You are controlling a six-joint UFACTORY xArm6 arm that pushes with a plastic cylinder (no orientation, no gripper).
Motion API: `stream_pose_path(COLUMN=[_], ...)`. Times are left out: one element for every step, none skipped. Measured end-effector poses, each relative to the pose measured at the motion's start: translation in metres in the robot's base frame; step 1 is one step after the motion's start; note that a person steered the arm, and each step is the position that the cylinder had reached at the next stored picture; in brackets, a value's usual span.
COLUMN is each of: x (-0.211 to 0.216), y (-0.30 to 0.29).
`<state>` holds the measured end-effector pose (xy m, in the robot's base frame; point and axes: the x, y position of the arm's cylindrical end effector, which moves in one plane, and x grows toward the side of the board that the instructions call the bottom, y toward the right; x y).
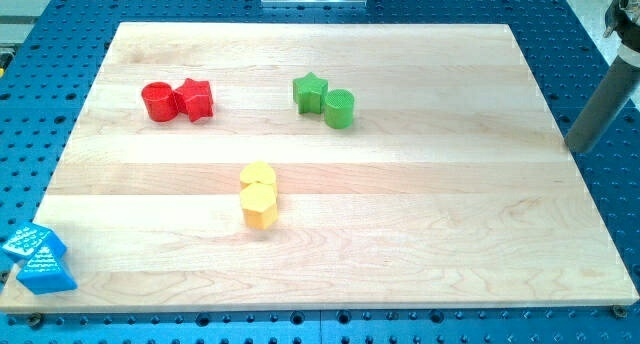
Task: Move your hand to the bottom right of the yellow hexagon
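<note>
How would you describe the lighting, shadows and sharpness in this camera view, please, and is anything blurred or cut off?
Camera view: lighting is even and soft, with no glare on the wooden board; the yellow hexagon and the other blocks cast only faint, short shadows; blocks look reasonably sharp; the dark rod at the view's right edge is slightly blurred, my tip resting beyond the board's right edge.

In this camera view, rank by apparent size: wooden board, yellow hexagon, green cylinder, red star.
1. Wooden board, by far the largest.
2. Yellow hexagon, slightly bigger, though it sits nearer the view's bottom, perhaps closer to the camera.
3. Green cylinder and red star look about alike; I won't rank them.
</note>
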<state>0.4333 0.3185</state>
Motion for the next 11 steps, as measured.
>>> stream_pose_path(x=[0.0, 0.002, 0.012, 0.027, 0.067, 0.082, 0.123, 0.128, 0.137, 0.109, 0.073], y=[-0.004, -0.051, -0.114, -0.167, -0.19, -0.198, -0.242, -0.299, -0.334, -0.33, -0.331])
